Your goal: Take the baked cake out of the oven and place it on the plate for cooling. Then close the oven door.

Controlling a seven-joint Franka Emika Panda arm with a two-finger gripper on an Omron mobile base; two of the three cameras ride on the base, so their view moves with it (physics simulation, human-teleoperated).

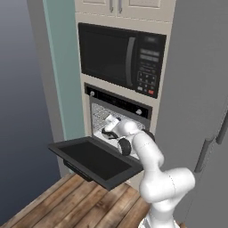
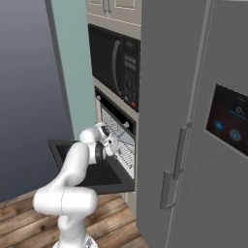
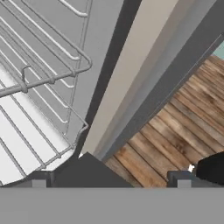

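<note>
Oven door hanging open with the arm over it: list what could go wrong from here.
1. The oven door lies flat and open beneath the arm; a low swing could strike it.
2. The open gripper sits at the oven mouth near the wire racks; a finger might snag a wire.
3. No cake can be made out on the racks, so a reach could close on nothing.

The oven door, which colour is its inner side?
Black; the oven door hangs open and flat, best seen in the left base view.

wire racks (image 3: 39, 78), oven (image 1: 116, 116)
</note>
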